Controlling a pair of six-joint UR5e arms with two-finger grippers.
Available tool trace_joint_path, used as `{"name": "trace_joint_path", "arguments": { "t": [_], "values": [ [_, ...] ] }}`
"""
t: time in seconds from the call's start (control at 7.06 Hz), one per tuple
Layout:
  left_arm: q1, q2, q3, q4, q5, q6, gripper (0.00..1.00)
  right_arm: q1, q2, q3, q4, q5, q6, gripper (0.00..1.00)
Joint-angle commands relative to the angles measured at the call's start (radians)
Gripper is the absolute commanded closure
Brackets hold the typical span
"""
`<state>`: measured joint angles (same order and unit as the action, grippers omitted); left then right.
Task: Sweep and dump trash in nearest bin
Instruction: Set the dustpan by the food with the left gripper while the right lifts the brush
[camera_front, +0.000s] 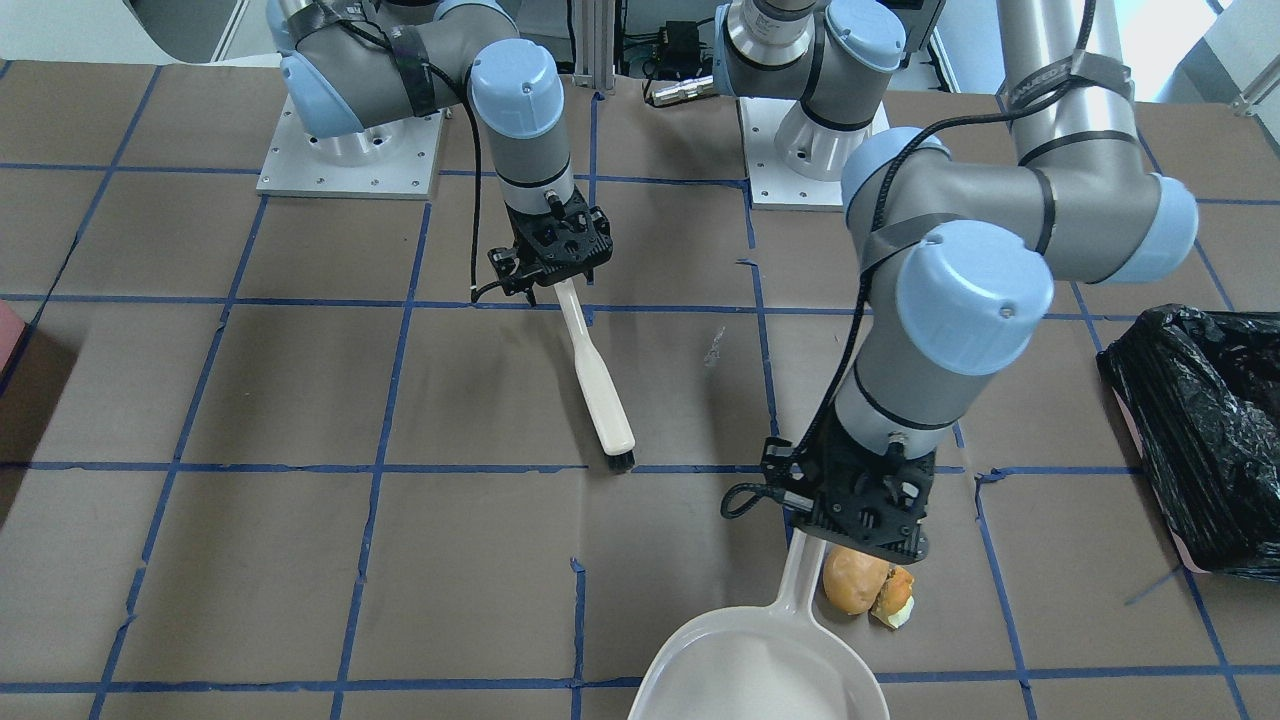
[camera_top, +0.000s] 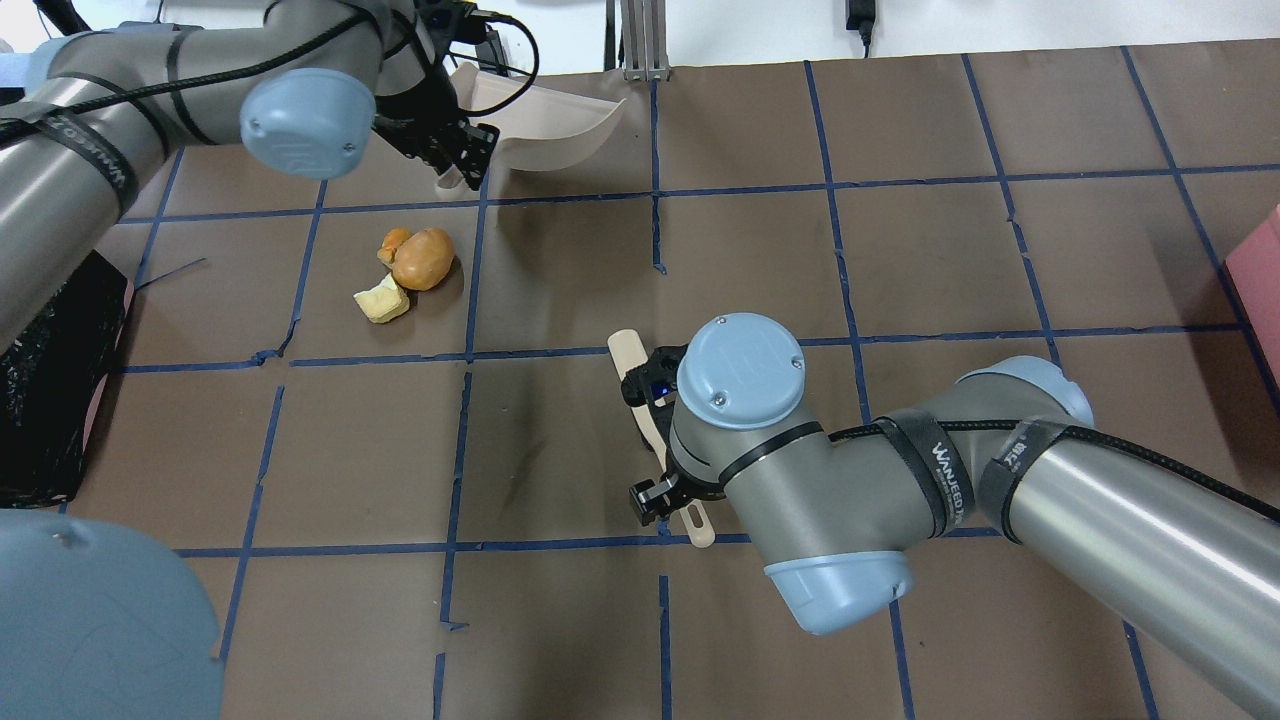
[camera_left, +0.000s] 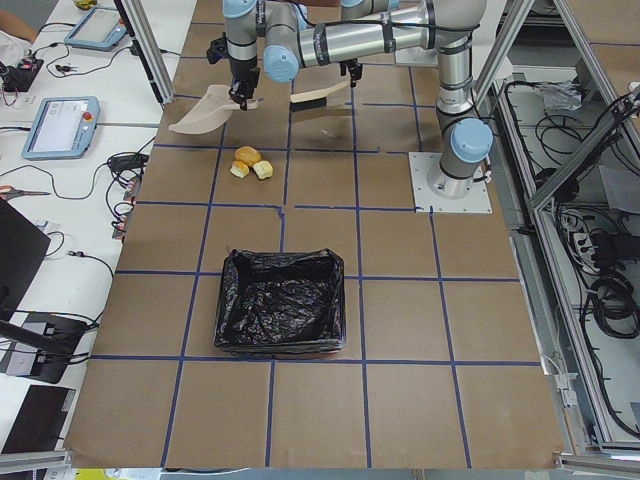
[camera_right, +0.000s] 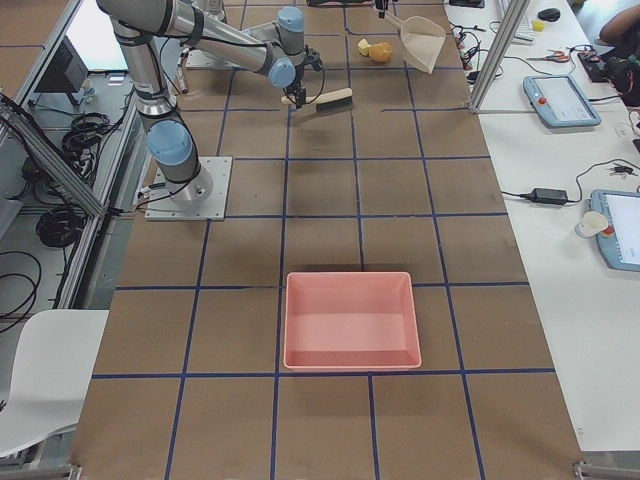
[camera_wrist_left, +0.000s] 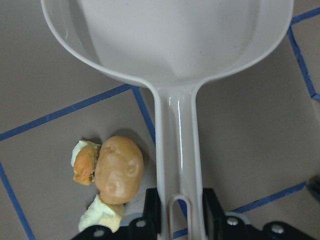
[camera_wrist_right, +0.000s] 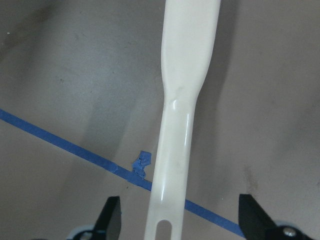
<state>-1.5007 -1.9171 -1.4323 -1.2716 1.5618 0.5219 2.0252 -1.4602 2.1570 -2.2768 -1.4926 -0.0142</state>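
Trash (camera_top: 418, 260) lies clustered on the worktop (camera_top: 900, 280), just beside the dustpan (camera_front: 760, 660) handle and well apart from the bin (camera_front: 1200, 440). The left arm reaches far out with its wrist pointing down, the left fingers (camera_wrist_left: 152, 210) clamped on the dustpan handle. The right arm is bent with its wrist pointing down, the right fingers (camera_wrist_right: 112, 219) spread wide either side of the brush (camera_front: 597, 380) handle without touching it.

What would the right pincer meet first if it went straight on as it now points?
The right pincer would likely meet the brush handle, centred between its open fingers; depth is unclear.
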Motion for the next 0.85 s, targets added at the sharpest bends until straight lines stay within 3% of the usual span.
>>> {"name": "trace_joint_path", "arguments": {
  "t": [0.0,0.42,0.71],
  "values": [
    [0.11,0.058,-0.022,-0.061,0.017,0.256,0.91,0.007,0.006,0.001,-0.003,0.0,0.002,0.28],
    [0.258,0.137,-0.092,-0.089,0.018,0.652,0.91,0.007,0.008,0.001,-0.003,0.0,0.005,0.57],
    [0.373,0.151,-0.134,-0.088,0.001,0.902,0.92,0.007,0.008,0.0,-0.003,0.0,0.002,0.86]
  ]
}}
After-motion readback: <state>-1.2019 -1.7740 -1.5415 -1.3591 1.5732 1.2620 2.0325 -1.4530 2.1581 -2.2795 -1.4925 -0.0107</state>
